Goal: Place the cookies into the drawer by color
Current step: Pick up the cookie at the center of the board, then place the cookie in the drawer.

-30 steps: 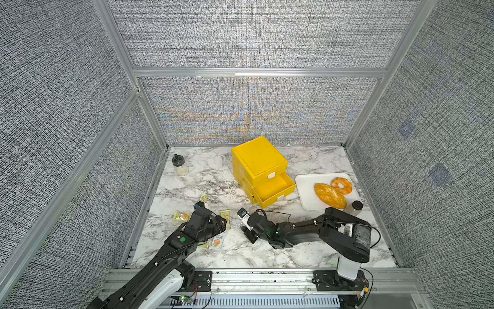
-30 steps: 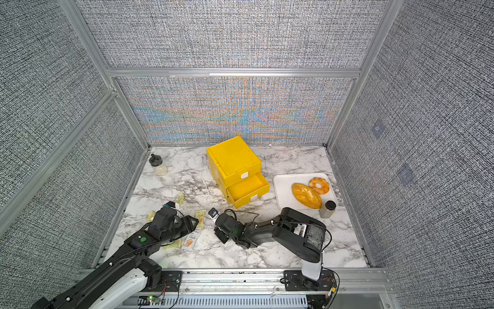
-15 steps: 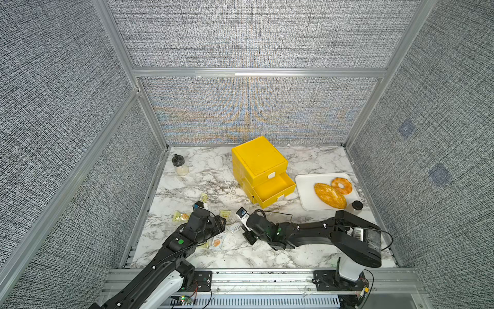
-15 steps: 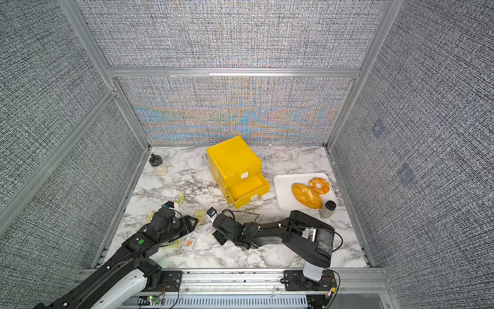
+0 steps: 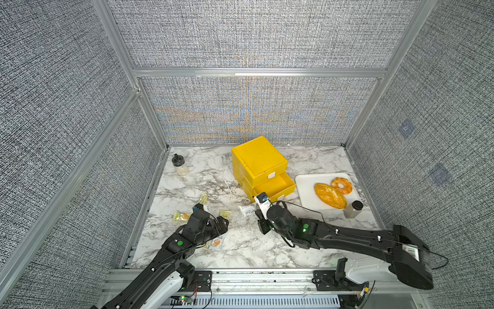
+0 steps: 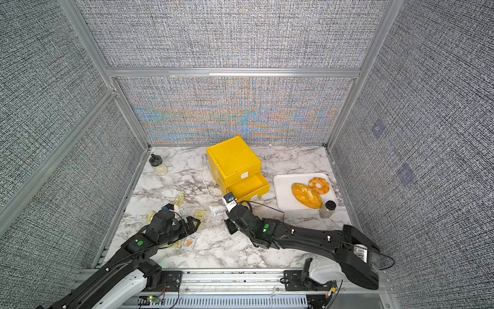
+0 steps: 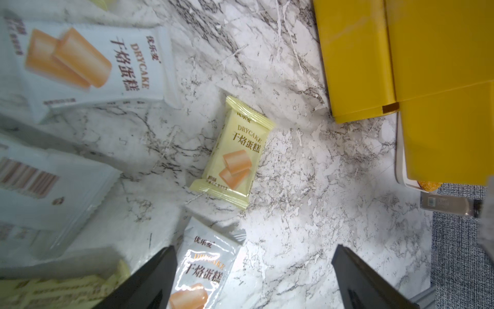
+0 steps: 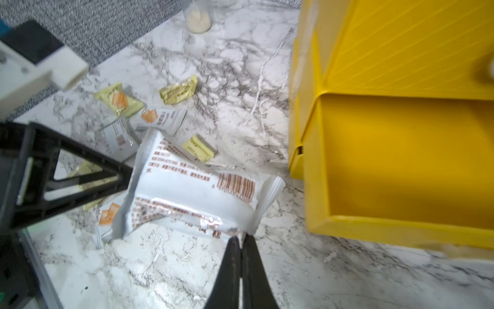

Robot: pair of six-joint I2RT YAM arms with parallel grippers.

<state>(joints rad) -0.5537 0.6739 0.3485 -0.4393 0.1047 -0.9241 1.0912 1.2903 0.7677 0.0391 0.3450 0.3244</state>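
The grey-and-white marble table top (image 5: 267, 254) holds everything. At the back stands the bright yellow plastic box of three drawers (image 5: 258, 156). Its middle drawer (image 8: 401, 160) is pulled out and looks empty. I think it is open to take cookies of one color. Next to the box lies the flat white tray (image 5: 304, 187) with the golden bread loaf (image 5: 330, 195), which is not part of this job.

The right gripper (image 8: 241, 240) is pinched tight on the thin sealed edge of a white wrapped cookie packet (image 8: 197, 187), barcode side up. The packet is just beside the open drawer's front corner and is not in it yet. Holding it by the edge keeps the fingers clear of the fat middle, so the packet can likely slide in without the fingers bumping the drawer wall.

The left gripper (image 7: 254, 247) is spread wide and holds nothing. It hovers low over the table with a white packet with an orange picture (image 7: 205, 270) partly between its jaws — probably its next pick. A small pale yellow packet (image 7: 234, 152) lies alone on the marble just past it, toward the box.
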